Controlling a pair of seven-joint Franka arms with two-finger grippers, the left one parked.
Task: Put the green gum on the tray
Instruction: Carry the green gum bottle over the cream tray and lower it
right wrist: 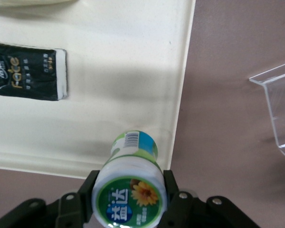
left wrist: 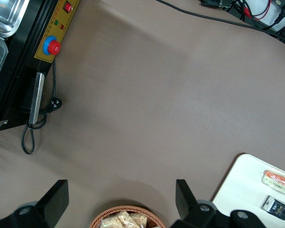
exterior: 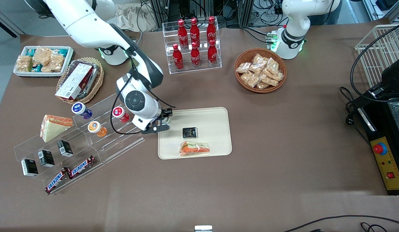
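Note:
My right gripper [exterior: 165,120] is shut on the green gum [right wrist: 131,187], a small bottle with a green-rimmed white lid and a pale green body. I hold it above a corner of the cream tray [exterior: 218,116], at the tray's edge toward the working arm's end. In the right wrist view the gum's base hangs over the tray's rim [right wrist: 180,95]. In the front view only a sliver of the gum [exterior: 167,120] shows between the fingers. The tray also shows in the left wrist view [left wrist: 242,185].
On the tray lie a black packet [exterior: 190,132] and a wrapped sandwich [exterior: 195,149]. A clear tiered rack [exterior: 122,141] beside the tray holds blue [exterior: 80,109], red [exterior: 120,113] and orange [exterior: 96,128] lidded gums. Cola bottles [exterior: 194,42] and a snack basket [exterior: 260,70] stand farther back.

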